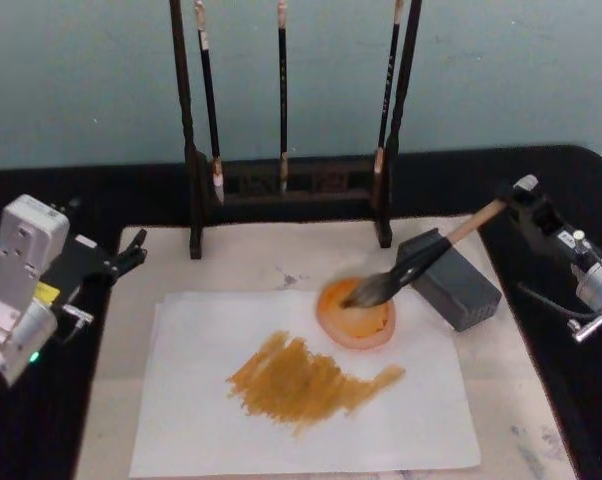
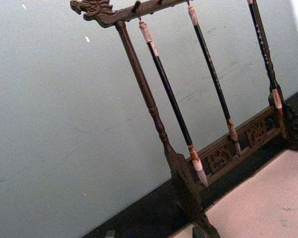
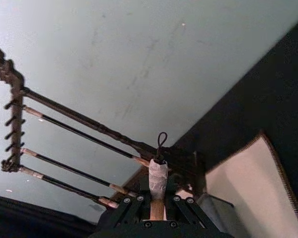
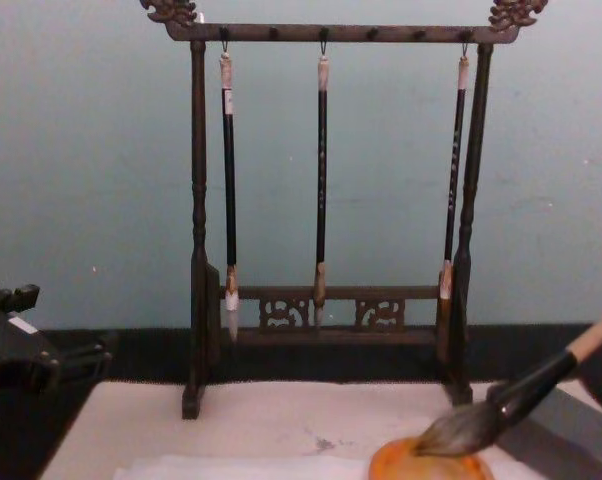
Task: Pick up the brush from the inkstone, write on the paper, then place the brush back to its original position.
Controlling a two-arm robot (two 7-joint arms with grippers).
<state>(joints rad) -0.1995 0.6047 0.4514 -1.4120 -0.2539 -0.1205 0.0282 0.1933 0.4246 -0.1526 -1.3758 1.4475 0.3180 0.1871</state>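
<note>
Nearest me lies the paper [image 1: 181, 420], streaked with ochre strokes. Past it the brush [image 1: 411, 265] slants, bristles on the orange dish [image 1: 333, 322], and my right gripper [image 1: 511, 200] pinches its handle end. My left gripper [image 1: 131, 252] sits parked at the left. The brush rack [image 1: 281, 185] stands farthest.

Stand: a dark wooden stand [image 4: 197, 200] with carved ends is being kept upright on the far part of the mat.
Brushes: three thin black brushes [image 4: 321, 170] are being hung from its top bar, pale tips down, well apart.
Mat: a pinkish-cream mat [image 1: 241, 255] is being spread over the black table [image 1: 61, 200]; a grey smudge [image 1: 286, 278] is being carried near the stand.
Wall: a teal wall [image 1: 81, 80] is being seen behind.
</note>
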